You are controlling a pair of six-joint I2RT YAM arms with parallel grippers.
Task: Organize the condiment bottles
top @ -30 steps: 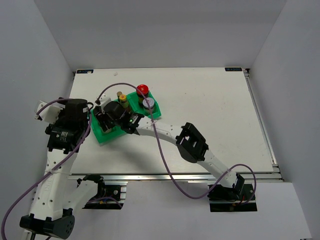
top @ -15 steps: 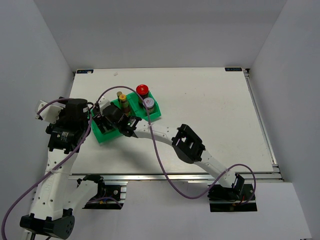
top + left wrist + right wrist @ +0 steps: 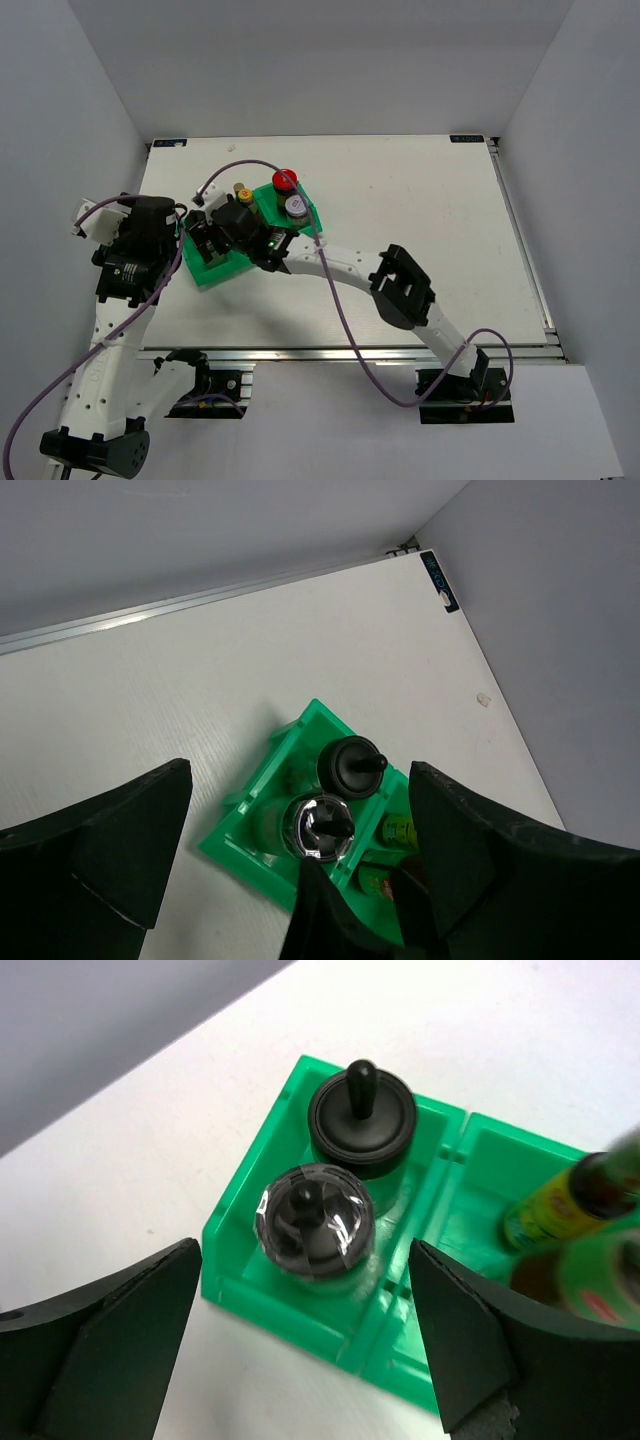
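The right hand [image 3: 305, 1355] is hovering wide open, gripping nothing, above the two black-lidded jars [image 3: 361, 1120], which are sitting side by side in the 8 o'clock end compartment of the green bin [image 3: 228, 1252], toward 9 o'clock on the bench [image 3: 420, 200]. The slim bottles [image 3: 556, 1202] are standing in the middle compartment, and the red-capped jar [image 3: 285, 180] and silver-lidded jar [image 3: 296, 206] at the 2 o'clock end, so the sorting is looking nearly done. The left hand [image 3: 300, 865] is hanging open and empty at the bin's 9 o'clock side; next, the right hand is likely needing a straight lift clear of the lid knobs.
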